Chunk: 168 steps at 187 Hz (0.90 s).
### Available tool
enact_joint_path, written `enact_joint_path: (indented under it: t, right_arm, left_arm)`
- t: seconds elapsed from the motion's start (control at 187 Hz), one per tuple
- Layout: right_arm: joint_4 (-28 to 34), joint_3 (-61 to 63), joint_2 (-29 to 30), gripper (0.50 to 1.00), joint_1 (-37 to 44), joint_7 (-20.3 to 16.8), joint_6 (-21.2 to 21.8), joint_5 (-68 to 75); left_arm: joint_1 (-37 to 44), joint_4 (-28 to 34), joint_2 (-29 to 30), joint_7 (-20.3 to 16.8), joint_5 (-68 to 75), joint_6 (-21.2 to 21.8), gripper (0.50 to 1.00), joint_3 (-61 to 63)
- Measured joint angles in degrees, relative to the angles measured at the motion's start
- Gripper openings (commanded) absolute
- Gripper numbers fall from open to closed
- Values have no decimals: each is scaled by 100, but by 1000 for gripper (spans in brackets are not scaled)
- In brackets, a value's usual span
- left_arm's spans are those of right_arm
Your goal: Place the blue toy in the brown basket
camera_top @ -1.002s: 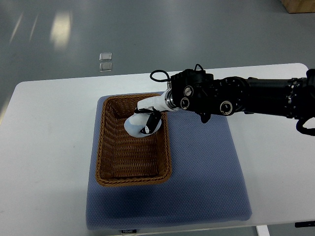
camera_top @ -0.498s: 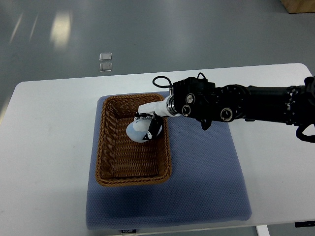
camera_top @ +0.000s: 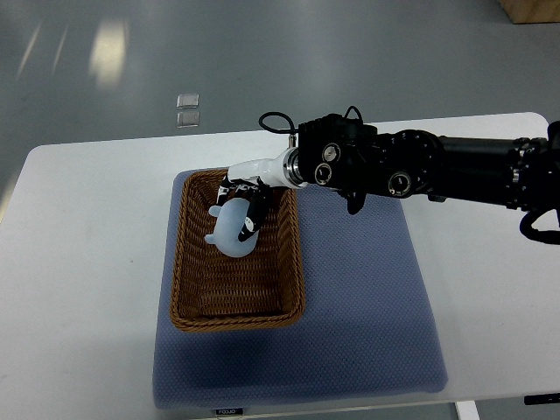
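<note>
Top view looks steeply down on a white desk [camera_top: 96, 262] carrying a blue-grey mat [camera_top: 367, 306], with a brown wicker basket [camera_top: 188, 262] lying on the mat's left half, its long side running from 12 to 6 o'clock. The right arm [camera_top: 437, 171], black and bulky, reaches in from the 3 o'clock edge and ends over the basket's upper right corner. Its white robot hand [camera_top: 243, 197] points down into the basket with the fingers [camera_top: 255, 213] curled around the pale blue toy [camera_top: 232, 229], so the hand is closed on the toy. The toy is a rounded, light blue shape with a small nub sticking out toward 9 o'clock; it sits inside the basket's outline, in the upper half, a little right of centre. Whether it touches the woven floor or hangs just above it cannot be told from this angle. A black cable loops up from the wrist [camera_top: 293, 166] at about 12 o'clock of the hand. Beyond the desk, on the grey floor [camera_top: 350, 52] toward 12 o'clock, lie two small pale square tiles [camera_top: 187, 109], one just above the other.
</note>
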Motion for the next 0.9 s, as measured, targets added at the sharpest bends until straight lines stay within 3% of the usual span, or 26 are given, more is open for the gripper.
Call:
enact_joint_path:
  t: [0.696,0.9]
  right_arm:
    - [27,1025,-9,901,118,1,262,299]
    - [-12,2024,-437,901,-188,85,237,701]
  left_arm:
    - [0,1,0,0,-8,0,1000,-4]
    - [0,8,0,0,-8,0,1000,-4]
